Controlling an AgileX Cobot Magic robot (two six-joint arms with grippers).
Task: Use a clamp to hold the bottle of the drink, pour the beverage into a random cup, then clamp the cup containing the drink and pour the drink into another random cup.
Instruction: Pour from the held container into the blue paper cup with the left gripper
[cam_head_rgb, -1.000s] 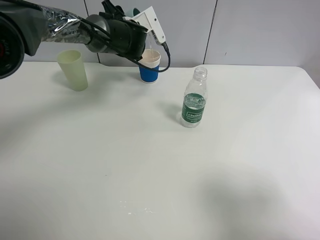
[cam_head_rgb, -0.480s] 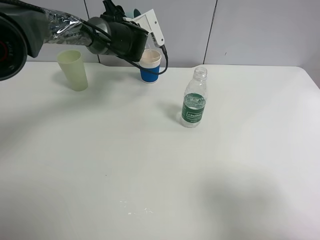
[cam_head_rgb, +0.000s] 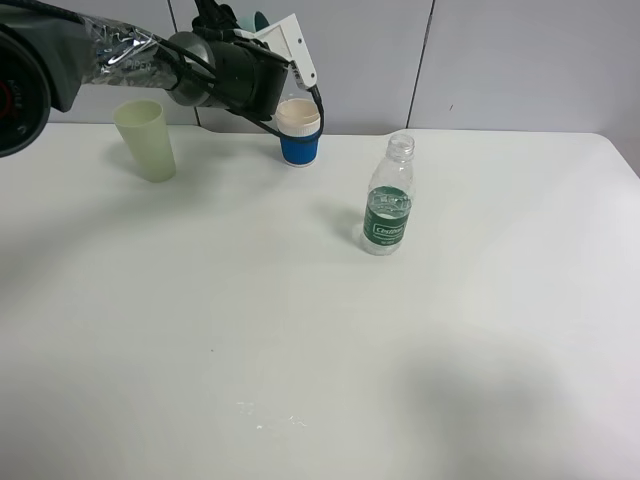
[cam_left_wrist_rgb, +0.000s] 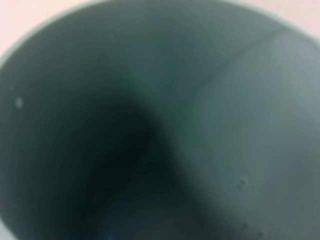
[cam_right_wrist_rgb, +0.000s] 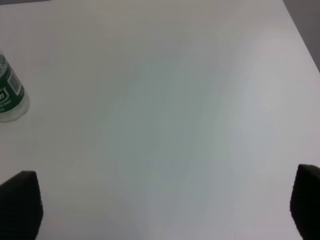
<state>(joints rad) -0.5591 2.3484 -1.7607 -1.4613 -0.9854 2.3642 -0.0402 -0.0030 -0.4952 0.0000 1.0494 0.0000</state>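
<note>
My left gripper hangs at the back of the table, shut on a teal cup that is tipped over the blue paper cup. The left wrist view is filled by the teal cup's dark inside, and no fingers show there. The clear bottle with a green label stands uncapped and upright at the table's middle; its edge shows in the right wrist view. My right gripper is open and empty over bare table, far from the bottle. It does not show in the exterior view.
A pale green plastic cup stands upright at the back left. The white table has a few small droplets near its front edge. A grey panel wall runs behind the table.
My left arm has drawn up and to the left with the teal cup, so more of the blue paper cup's rim shows. The bottle and the green cup have not moved.
</note>
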